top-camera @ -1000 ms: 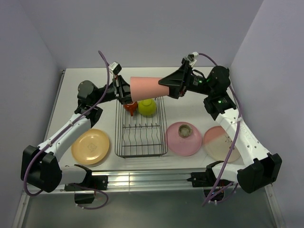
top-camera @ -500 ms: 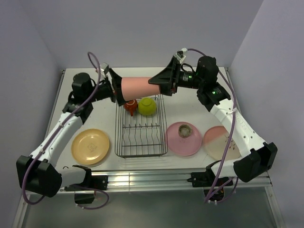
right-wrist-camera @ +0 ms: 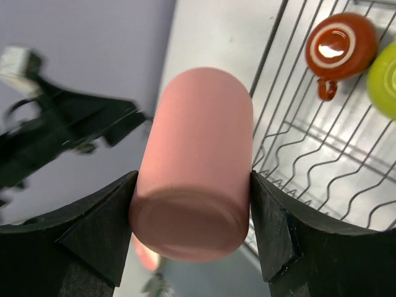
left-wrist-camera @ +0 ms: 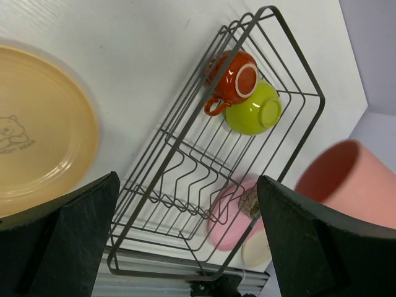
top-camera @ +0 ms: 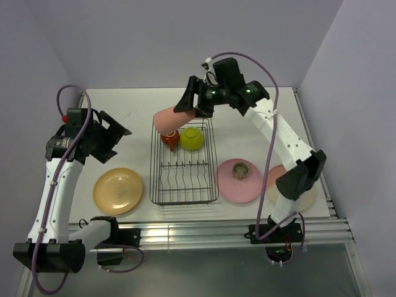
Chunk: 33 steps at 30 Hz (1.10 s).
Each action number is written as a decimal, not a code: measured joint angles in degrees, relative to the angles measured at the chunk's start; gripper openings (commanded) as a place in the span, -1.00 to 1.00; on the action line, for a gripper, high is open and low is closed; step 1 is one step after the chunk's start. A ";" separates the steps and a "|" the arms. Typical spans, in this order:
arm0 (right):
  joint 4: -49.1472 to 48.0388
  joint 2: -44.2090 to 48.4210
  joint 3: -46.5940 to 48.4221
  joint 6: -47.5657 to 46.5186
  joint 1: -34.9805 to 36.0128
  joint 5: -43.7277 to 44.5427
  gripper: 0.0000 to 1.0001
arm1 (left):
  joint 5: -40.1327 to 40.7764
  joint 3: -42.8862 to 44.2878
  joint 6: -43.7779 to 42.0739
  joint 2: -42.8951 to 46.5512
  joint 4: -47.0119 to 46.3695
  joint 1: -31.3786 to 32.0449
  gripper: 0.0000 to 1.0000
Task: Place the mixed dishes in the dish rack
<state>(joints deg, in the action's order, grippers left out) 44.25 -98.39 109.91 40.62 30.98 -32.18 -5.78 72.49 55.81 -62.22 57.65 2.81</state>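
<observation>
My right gripper (top-camera: pixel 187 107) is shut on the base end of the salmon-pink tumbler (top-camera: pixel 167 119) (right-wrist-camera: pixel 198 154), which lies sideways in the air over the far left corner of the black wire dish rack (top-camera: pixel 184 202) (left-wrist-camera: pixel 322 99). In the rack's far end sit the red-orange cup (top-camera: pixel 169 140) (left-wrist-camera: pixel 232 79) and the lime-green bowl (top-camera: pixel 192 138) (left-wrist-camera: pixel 255 110). Left of the rack, above the table, my left gripper (top-camera: pixel 118 132) (left-wrist-camera: pixel 185 241) is open and empty. The yellow-orange plate (top-camera: pixel 117 190) (left-wrist-camera: pixel 37 130) lies left of the rack. A pink plate (top-camera: pixel 238 187) carries the upturned tan bowl (top-camera: pixel 239 168).
My right arm's elbow (top-camera: pixel 297 176) covers most of the pink-and-cream plate (top-camera: pixel 271 185) at the right. The rack's near half holds bare upright prongs (top-camera: pixel 184 168). Purple walls close in on three sides, and a metal rail (top-camera: pixel 198 232) runs along the near edge.
My left gripper let go of the tumbler, opened wide and drew back to the left. My right arm swung the tumbler leftward to the rack's far left corner.
</observation>
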 measured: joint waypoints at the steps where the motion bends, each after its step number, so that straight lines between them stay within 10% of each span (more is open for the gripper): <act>1: 2.14 -2.14 2.91 -1.38 1.27 1.90 -1.00 | 0.83 0.02 -0.17 0.92 0.74 0.00 0.98; 9: 14.38 -14.67 16.52 -8.57 8.04 13.00 -1.00 | 2.16 0.02 -1.64 2.32 2.43 0.00 0.97; 33: 14.80 -24.37 13.62 -12.66 13.51 22.47 -1.00 | -1.92 -0.09 -3.26 1.81 2.86 0.00 0.94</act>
<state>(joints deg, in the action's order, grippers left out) 59.05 -122.76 123.52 27.97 44.49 -9.72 -7.70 72.40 52.56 -60.40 60.51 2.81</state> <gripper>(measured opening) 0.743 0.972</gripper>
